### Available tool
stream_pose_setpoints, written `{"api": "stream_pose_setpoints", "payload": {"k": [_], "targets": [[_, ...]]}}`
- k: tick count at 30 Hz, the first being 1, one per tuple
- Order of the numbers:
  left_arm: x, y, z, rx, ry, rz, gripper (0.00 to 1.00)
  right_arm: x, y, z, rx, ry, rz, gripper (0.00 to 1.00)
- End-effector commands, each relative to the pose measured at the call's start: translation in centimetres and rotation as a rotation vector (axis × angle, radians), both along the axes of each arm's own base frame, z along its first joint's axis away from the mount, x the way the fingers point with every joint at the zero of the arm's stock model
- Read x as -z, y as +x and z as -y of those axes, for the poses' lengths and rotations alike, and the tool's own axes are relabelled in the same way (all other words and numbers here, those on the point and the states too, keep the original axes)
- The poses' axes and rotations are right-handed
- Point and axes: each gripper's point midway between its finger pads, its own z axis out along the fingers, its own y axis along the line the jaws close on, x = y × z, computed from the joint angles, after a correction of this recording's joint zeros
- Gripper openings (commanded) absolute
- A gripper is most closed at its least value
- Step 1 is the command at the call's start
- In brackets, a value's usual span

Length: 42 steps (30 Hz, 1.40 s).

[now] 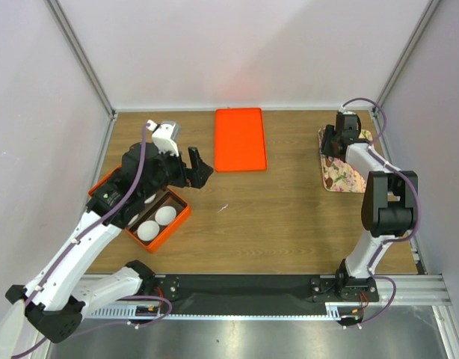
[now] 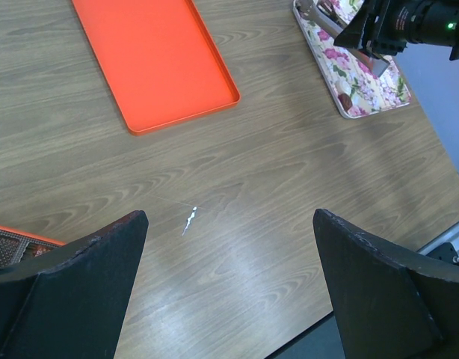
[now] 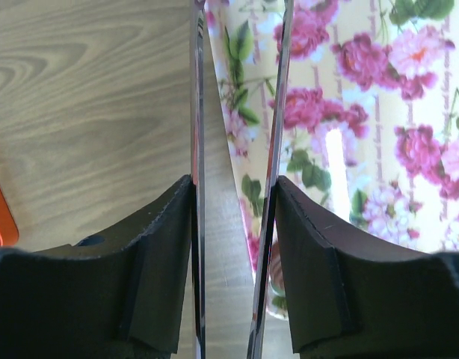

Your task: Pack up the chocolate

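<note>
Chocolate shows on the floral plate. The floral plate lies at the far right; it also shows in the left wrist view and the right wrist view. My right gripper hangs over the plate's left edge, shut on metal tongs, whose two blades stand a little apart. The orange box at the left holds four round white things. My left gripper is open and empty, above bare table just right of the box.
A flat orange tray lies at the back middle. A small white scrap lies on the wood. Walls close in the table at the back and both sides.
</note>
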Motion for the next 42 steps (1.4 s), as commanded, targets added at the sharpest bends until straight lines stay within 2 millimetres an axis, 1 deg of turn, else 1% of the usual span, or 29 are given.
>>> {"api": "stream_pose_setpoints", "payload": {"k": [1, 2, 3, 4, 5, 8, 14, 15, 18, 21, 22, 25, 26, 28, 29, 31, 32, 39, 42], "targets": [[-1.5, 0.7, -0.2, -0.014, 0.005, 0.049, 1.00, -2.7, 3.3, -0.2, -0.022, 0.005, 0.121, 0.51], [-1.5, 0.8, -0.2, -0.015, 0.006, 0.049, 1.00, -2.1, 3.5, -0.3, -0.026, 0.006, 0.110, 0.51], [-1.5, 0.9, -0.3, -0.019, 0.009, 0.049, 1.00, -2.1, 3.9, -0.4, -0.029, 0.006, 0.113, 0.51], [-1.5, 1.0, -0.4, -0.023, 0.012, 0.049, 1.00, -2.0, 4.1, 1.1, 0.000, 0.004, 0.110, 0.50], [-1.6, 1.0, -0.3, -0.022, 0.013, 0.050, 1.00, -1.3, 4.3, 1.1, 0.001, 0.003, 0.093, 0.50], [-1.6, 1.1, -0.4, -0.027, 0.019, 0.051, 1.00, -0.8, 4.6, 1.2, 0.006, 0.000, 0.081, 0.50], [-2.2, 1.2, -0.4, -0.030, 0.016, 0.060, 1.00, -0.6, 5.1, 1.2, 0.015, 0.012, 0.084, 0.47], [-2.3, 1.2, -0.5, -0.030, 0.017, 0.062, 1.00, -0.3, 4.9, 1.1, 0.018, 0.018, 0.072, 0.47], [-2.5, 1.2, -0.6, -0.034, 0.020, 0.065, 1.00, -0.4, 4.8, 1.1, 0.025, 0.024, 0.065, 0.46], [-2.7, 1.1, -0.7, -0.037, 0.017, 0.069, 1.00, -1.0, 4.4, 1.2, 0.027, 0.022, 0.070, 0.44], [-2.8, 1.0, -0.8, -0.037, 0.016, 0.070, 1.00, -1.5, 4.3, 1.2, 0.027, 0.017, 0.075, 0.43], [-2.9, 0.9, -0.8, -0.037, 0.012, 0.073, 1.00, -1.9, 3.7, 1.7, 0.040, 0.006, 0.071, 0.41], [-3.1, 0.8, -0.8, -0.036, 0.007, 0.075, 1.00, -2.5, 3.5, 1.8, 0.041, 0.007, 0.081, 0.41], [-3.1, 0.7, -0.9, -0.037, 0.004, 0.074, 1.00, -2.8, 3.1, 1.9, 0.042, 0.010, 0.083, 0.40], [-3.5, 0.5, -1.0, -0.038, -0.002, 0.082, 1.00, -3.5, 3.0, 2.0, 0.042, 0.008, 0.095, 0.40], [-3.4, 0.5, -1.1, -0.040, 0.000, 0.081, 1.00, -3.9, 2.6, 2.2, 0.046, 0.004, 0.096, 0.39], [-3.6, 0.3, -1.2, -0.042, -0.004, 0.088, 1.00, -4.5, 2.5, 2.2, 0.043, 0.003, 0.107, 0.39], [-4.1, 0.3, -1.5, -0.049, 0.003, 0.103, 1.00, -5.8, 1.8, 2.4, 0.043, -0.003, 0.114, 0.38], [-4.4, 0.3, -1.7, -0.055, 0.007, 0.107, 1.00, -5.9, 1.7, 2.5, 0.038, -0.004, 0.110, 0.40]]}}
